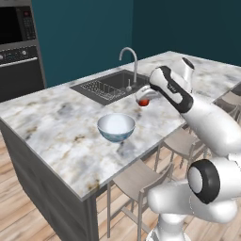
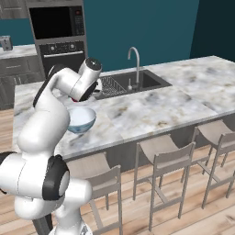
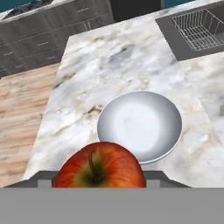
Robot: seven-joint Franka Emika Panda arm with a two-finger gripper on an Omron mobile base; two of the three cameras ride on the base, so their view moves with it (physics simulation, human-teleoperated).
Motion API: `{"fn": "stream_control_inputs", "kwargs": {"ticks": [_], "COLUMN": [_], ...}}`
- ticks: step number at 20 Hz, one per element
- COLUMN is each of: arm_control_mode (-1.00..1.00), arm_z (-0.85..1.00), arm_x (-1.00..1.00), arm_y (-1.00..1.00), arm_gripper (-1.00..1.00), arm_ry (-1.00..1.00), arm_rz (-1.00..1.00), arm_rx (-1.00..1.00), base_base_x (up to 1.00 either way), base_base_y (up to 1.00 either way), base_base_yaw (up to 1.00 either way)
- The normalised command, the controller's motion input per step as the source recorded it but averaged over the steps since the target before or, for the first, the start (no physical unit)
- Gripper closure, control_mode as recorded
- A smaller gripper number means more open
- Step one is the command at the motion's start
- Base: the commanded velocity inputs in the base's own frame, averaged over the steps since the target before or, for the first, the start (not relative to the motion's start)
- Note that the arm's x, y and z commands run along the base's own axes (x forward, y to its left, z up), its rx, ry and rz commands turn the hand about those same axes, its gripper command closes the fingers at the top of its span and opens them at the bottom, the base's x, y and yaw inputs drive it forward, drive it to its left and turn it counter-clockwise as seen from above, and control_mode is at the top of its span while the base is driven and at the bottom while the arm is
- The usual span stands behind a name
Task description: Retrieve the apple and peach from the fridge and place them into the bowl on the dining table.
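The gripper (image 1: 143, 100) grasped the apple (image 3: 99, 166) above the table (image 1: 56, 122), near the bowl (image 1: 116, 127) and not yet over it.

One apple (image 3: 99, 166), one bowl (image 1: 116, 127), one sink (image 1: 111, 85), four stools (image 2: 164, 161)

The apple (image 3: 99, 166) is cut off below by the hand view's bottom band, so its underside and the end effector's (image 1: 142, 100) grip on it stay hidden. In the right base view the arm covers the left edge of the bowl (image 2: 85, 118). The bench (image 1: 56, 127) runs past the left base view's right edge.
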Motion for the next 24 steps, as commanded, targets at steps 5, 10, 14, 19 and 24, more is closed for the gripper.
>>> {"fn": "stream_control_inputs", "kwargs": {"ticks": [5,10,14,19,24], "arm_control_mode": [-1.0,-1.0,-1.0,-1.0,-1.0], "arm_z": [-0.22,-0.18,-0.33,-0.31,-0.16], "arm_x": [0.12,0.0,0.0,0.0,0.12], "arm_y": [0.19,0.06,0.04,0.16,0.3], "arm_gripper": [1.0,1.0,1.0,1.0,1.0], "arm_ry": [0.04,-0.09,-0.21,-0.23,0.01], "arm_rz": [0.02,-0.03,-0.19,-0.25,-0.13], "arm_rx": [-0.01,-0.03,-0.09,-0.12,-0.03], "base_base_x": [0.0,0.0,0.0,0.0,0.0], "base_base_y": [0.0,0.0,0.0,0.0,0.0], "base_base_yaw": [0.0,0.0,0.0,0.0,0.0]}}
